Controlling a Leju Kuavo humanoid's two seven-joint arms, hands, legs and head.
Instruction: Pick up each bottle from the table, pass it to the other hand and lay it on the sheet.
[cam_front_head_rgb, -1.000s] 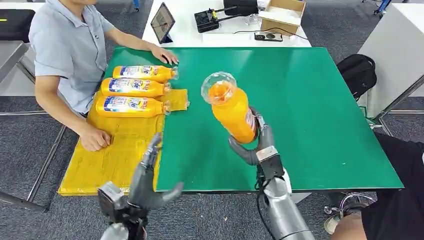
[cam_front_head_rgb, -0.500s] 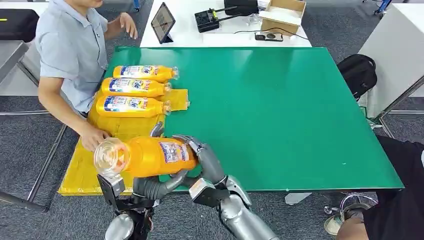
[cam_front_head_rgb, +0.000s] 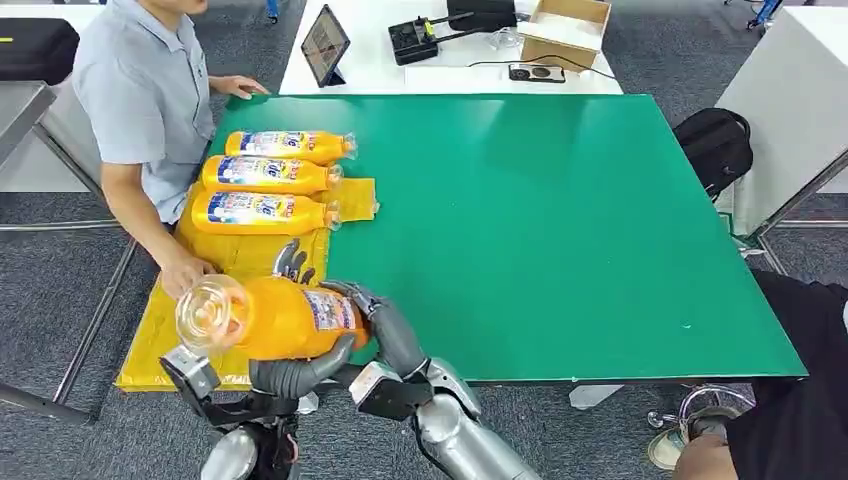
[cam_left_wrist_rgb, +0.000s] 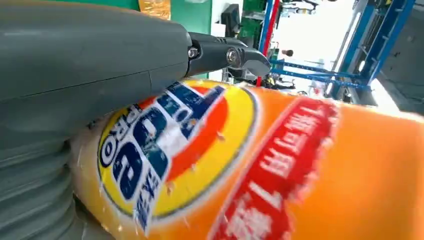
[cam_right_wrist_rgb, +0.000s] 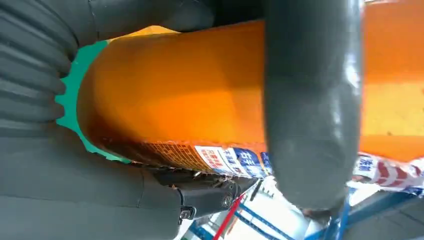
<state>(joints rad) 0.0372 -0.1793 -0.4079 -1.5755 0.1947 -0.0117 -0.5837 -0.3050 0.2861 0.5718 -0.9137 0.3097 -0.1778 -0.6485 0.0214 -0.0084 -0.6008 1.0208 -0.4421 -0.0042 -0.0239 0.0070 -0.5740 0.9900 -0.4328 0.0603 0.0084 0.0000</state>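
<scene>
Orange plastic bottle with printed label (cam_front_head_rgb: 285, 316) held lying on its side over near edge of green table top (cam_front_head_rgb: 560, 220), clear cap toward yellow sheet (cam_front_head_rgb: 215, 300). Bottle clasped from both sides: left hand (cam_front_head_rgb: 290, 372) cupped beneath, thumb curled up against body; right hand (cam_front_head_rgb: 385, 325) wrapped over label end. Three matching orange bottles (cam_front_head_rgb: 265, 175) laid side by side on sheet's far part. Person's hand (cam_front_head_rgb: 188, 275) rested on sheet beside held bottle.
</scene>
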